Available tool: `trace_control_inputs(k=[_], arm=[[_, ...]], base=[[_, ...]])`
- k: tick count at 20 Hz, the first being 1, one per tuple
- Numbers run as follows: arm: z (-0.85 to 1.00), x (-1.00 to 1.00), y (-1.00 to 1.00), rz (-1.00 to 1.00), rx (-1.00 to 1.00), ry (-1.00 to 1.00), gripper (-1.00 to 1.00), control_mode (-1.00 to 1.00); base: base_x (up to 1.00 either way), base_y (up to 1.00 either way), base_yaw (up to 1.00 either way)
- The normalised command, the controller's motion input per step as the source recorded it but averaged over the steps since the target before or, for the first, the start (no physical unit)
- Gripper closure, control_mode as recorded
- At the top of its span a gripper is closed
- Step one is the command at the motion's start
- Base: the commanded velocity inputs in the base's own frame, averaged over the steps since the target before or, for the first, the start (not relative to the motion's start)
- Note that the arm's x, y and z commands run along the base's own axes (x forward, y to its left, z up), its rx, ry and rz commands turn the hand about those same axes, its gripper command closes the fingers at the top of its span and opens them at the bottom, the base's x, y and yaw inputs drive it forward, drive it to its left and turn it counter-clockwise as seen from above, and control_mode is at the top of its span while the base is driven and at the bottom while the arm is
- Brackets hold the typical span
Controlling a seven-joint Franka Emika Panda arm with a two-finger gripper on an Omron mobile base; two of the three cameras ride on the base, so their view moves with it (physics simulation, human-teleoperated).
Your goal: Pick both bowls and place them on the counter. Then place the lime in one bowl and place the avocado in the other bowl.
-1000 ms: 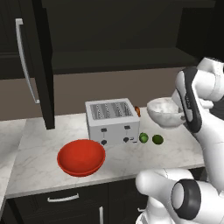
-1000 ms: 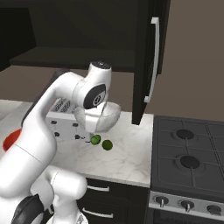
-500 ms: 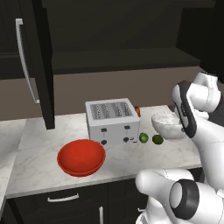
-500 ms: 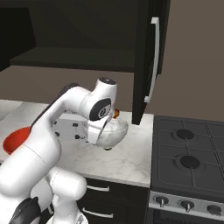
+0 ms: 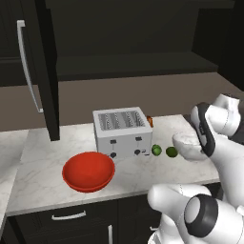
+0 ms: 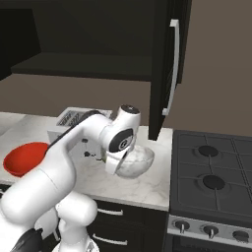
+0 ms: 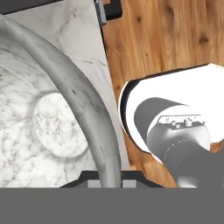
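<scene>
Right now the gripper [image 7: 109, 175] is pinching the rim of the white marbled bowl [image 6: 134, 161], one finger inside the wall and one outside, with the bowl sitting low over — or already touching — the worktop [image 6: 147, 189] near its right end, close to the stove [image 6: 211, 172]. Whether the base is fully bearing on the marble is not something these views are settling.

That is where the risk is lying. If the jaws are opening while the bowl is hanging even slightly above the surface, it is likely dropping and rocking, since a rim grasp is leaving all the weight off to one side. The hand view is also showing the worktop's front edge and the wooden floor [image 7: 175, 39] just beyond the bowl's wall, so the bowl is sitting fairly near the front; a skid or a nudge from the withdrawing fingers could be pushing it toward that edge.

The two small green fruits [image 5: 164, 151] — lime and avocado, though which is which is hard to tell — are lying just beside the toaster [image 5: 123, 131] and near the bowl in the left base view. A sideways sweep of the arm could be sending them rolling.

The red bowl [image 5: 88, 171] is already resting on the worktop left of the toaster, well apart from all this.
</scene>
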Motion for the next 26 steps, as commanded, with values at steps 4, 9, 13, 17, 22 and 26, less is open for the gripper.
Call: trace_control_inputs(k=[4,9,13,17,22,26], arm=[[-0.53,0.2,-0.06,-0.09,0.0,0.0,1.0,-1.0],[-0.47,0.3,-0.11,-0.05,-0.01,0.0,1.0,-1.0],[-0.37,0.27,-0.25,-0.02,-0.02,0.0,1.0,-1.0],[-0.29,0.22,-0.3,-0.01,-0.02,0.0,1.0,-1.0],[-0.27,0.11,-0.26,0.0,0.0,0.03,1.0,-1.0],[-0.2,0.01,-0.24,0.0,0.0,0.07,1.0,-1.0]], base=[[0.0,0.0,0.0],[0.0,0.0,0.0],[0.0,0.0,0.0],[0.0,0.0,0.0],[0.0,0.0,0.0],[0.0,0.0,0.0]])
